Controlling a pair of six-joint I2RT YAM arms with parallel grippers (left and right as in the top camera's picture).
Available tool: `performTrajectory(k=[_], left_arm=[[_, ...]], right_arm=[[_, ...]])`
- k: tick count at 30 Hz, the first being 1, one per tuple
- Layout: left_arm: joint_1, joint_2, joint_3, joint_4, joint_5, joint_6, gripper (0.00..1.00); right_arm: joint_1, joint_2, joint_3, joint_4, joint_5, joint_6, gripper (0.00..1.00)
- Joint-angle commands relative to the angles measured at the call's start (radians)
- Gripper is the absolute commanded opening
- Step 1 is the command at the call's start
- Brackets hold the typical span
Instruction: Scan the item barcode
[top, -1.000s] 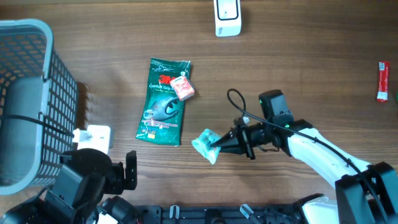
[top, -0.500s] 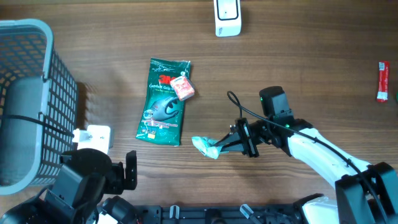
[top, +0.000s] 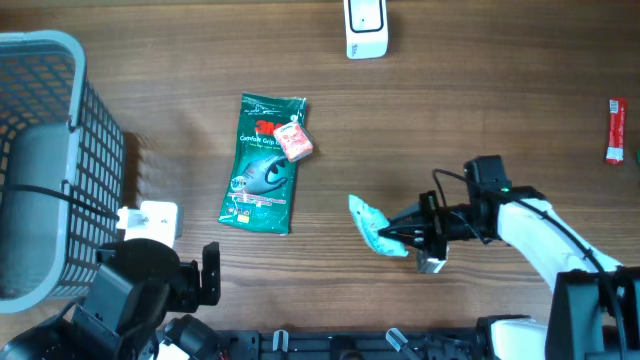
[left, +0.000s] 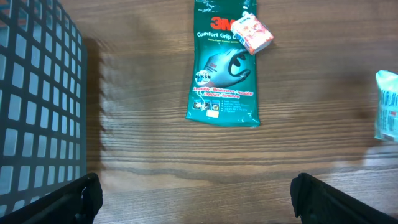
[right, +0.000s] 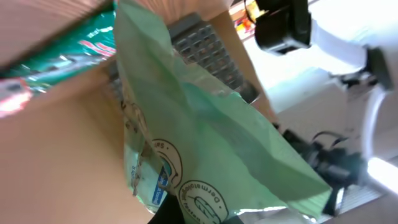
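- Left gripper (left: 196, 190): nearest the robot's edge, at the left of the wooden table (top: 480, 110). Its fingers (left: 311, 193) stand wide apart with nothing between them.
- Small white block (top: 150, 220): just ahead of the left arm, beside the basket.
- Right gripper (top: 402, 236): low over the table right of centre, pointing left, fingers clamped on one end of the pale green sachet (top: 372, 225).
- The sachet juts out left of the fingertips, tilted; in the right wrist view it fills most of the frame, round printed marks near the held end.
- Green 3M Comfort Grip glove pack (top: 264, 165): lies flat left of centre, well apart from the sachet.
- Small red-and-white packet (top: 294, 141): rests on the pack's upper right corner.
- Grey wire basket (top: 40, 150): at the left edge.
- Red stick pack (top: 615, 130): at the far right edge.
- White barcode scanner (top: 366, 28): at the far edge, centre.
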Motion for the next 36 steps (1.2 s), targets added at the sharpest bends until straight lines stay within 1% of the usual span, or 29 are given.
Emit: performTrajectory(k=[1, 3, 4, 6, 7, 8, 9, 25, 36], left_arm=[[0.003, -0.005, 0.003, 0.002, -0.009, -0.009, 1.00], [0.003, -0.005, 0.003, 0.002, -0.009, -0.010, 1.00], [0.003, -0.005, 0.003, 0.002, -0.009, -0.010, 1.00], [0.003, -0.005, 0.003, 0.002, -0.009, -0.010, 1.00], [0.003, -0.005, 0.003, 0.002, -0.009, -0.010, 1.00], [0.003, -0.005, 0.003, 0.002, -0.009, -0.010, 1.00], [0.003, -0.005, 0.003, 0.002, -0.009, -0.010, 1.00], [0.003, -0.005, 0.003, 0.002, -0.009, -0.010, 1.00], [0.003, -0.005, 0.003, 0.002, -0.009, -0.010, 1.00]], right_arm=[[-0.063, 0.043, 0.010, -0.051, -0.003, 0.018, 0.04], [-0.093, 0.077, 0.011, -0.081, -0.018, 0.018, 0.04], [-0.110, 0.102, 0.011, -0.122, -0.019, 0.018, 0.04], [-0.135, 0.150, 0.010, -0.261, -0.024, 0.003, 0.05], [-0.134, 0.159, 0.010, -0.322, -0.061, -0.021, 0.05], [-0.135, 0.165, 0.010, -0.344, -0.071, -0.007, 0.05], [-0.135, 0.166, 0.010, -0.344, -0.069, 0.022, 0.04], [-0.159, 0.170, 0.011, -0.364, -0.071, 0.017, 0.05], [-0.166, 0.170, 0.011, -0.444, 0.043, 0.017, 0.04]])
